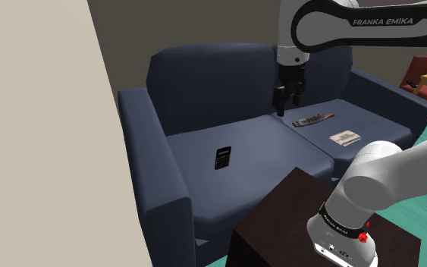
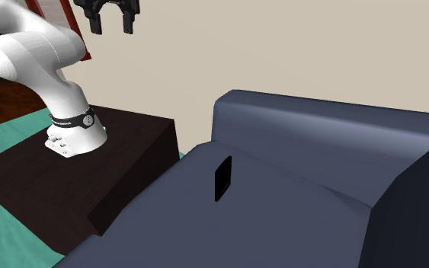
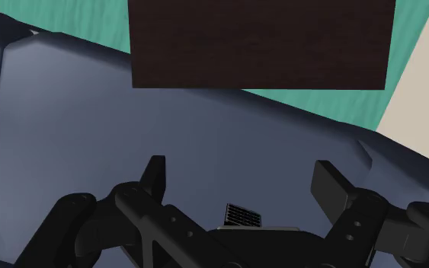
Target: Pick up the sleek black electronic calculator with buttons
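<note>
Plainly, little of the job was done at this moment. In the shoulder view the calculator point(image 1: 223, 158) lay flat and untouched on the seat cushion of the dark blue sofa point(image 1: 204, 83) toward that view's left. The gripper point(image 1: 287, 108) hung in the air well apart from it, up and to the view's right, above a slim dark remote-like bar point(image 1: 313, 120) and near a pale booklet point(image 1: 346, 138) on the other cushion. The calculator looked a small, thin black slab with a paler strip at its far end and faint rows of keys below. In the second exterior view the gripper point(image 2: 113, 25) was high by the top edge, near the white arm that rose from the dark brown stand point(image 2: 68, 183). Its fingers were spread with nothing between them. The calculator point(image 2: 222, 180) showed as a plain black sliver on the sofa point(image 2: 296, 122) seat, well below and to that view's right. In the wrist view the gripper point(image 3: 240, 164) was released and empty, its two fingers wide apart over blue cushion, with the stand point(image 3: 258, 46) and teal floor point(image 3: 319, 103) beyond. A small dark gridded patch point(image 3: 243, 215) peeped over the gripper's body, too hidden to name. By my judgement the travel across, the descent, the grasp and the lift all remained. So flat a thing on a soft cushion would likely need the fingers pressed down beside its narrow edges.
</note>
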You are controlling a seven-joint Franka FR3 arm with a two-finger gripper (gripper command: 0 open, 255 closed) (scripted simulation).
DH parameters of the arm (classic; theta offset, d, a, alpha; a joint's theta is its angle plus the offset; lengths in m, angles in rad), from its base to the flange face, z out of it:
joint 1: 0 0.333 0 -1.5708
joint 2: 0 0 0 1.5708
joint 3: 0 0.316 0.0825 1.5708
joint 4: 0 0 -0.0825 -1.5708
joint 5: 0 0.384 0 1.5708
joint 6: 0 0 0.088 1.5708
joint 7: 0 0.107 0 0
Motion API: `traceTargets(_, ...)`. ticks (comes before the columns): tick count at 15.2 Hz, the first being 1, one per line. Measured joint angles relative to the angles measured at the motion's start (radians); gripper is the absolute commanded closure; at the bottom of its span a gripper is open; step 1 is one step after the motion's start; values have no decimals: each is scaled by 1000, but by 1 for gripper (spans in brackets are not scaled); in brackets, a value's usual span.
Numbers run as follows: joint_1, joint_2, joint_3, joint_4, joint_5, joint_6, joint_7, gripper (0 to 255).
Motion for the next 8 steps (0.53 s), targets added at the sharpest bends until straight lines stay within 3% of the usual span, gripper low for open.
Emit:
traceTargets(4, 13, 39, -25, -25, -14, 76, -61, 0)
traceTargets(8, 28, 131, -88, -67, -51, 234, -194, 0)
